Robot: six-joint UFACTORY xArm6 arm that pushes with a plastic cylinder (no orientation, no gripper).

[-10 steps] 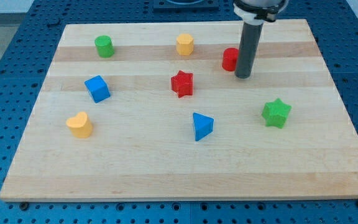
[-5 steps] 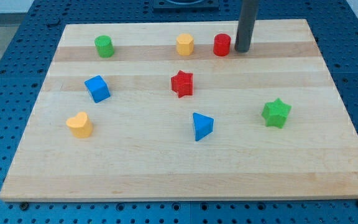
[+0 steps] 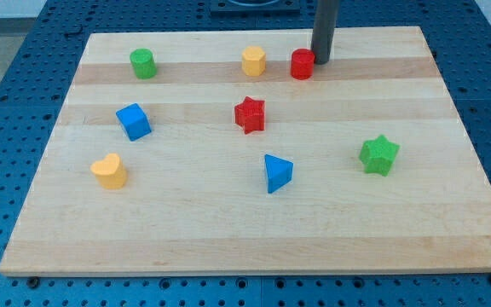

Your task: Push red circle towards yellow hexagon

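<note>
The red circle (image 3: 303, 64) sits near the view's top, a little right of the middle. The yellow hexagon (image 3: 253, 61) stands to its left, a short gap between them. My tip (image 3: 320, 60) is against the red circle's right side, at its upper right edge. The rod rises straight up out of the view's top.
On the wooden board (image 3: 450, 213) also stand a green cylinder (image 3: 142, 64) at the top left, a blue cube (image 3: 133, 121), a red star (image 3: 249, 114), a yellow heart (image 3: 109, 170), a blue triangle (image 3: 276, 172) and a green star (image 3: 378, 155).
The red circle has been pushed up and left, closer to the yellow hexagon. My tip moved up and left behind it, from beside its lower right to its upper right.
</note>
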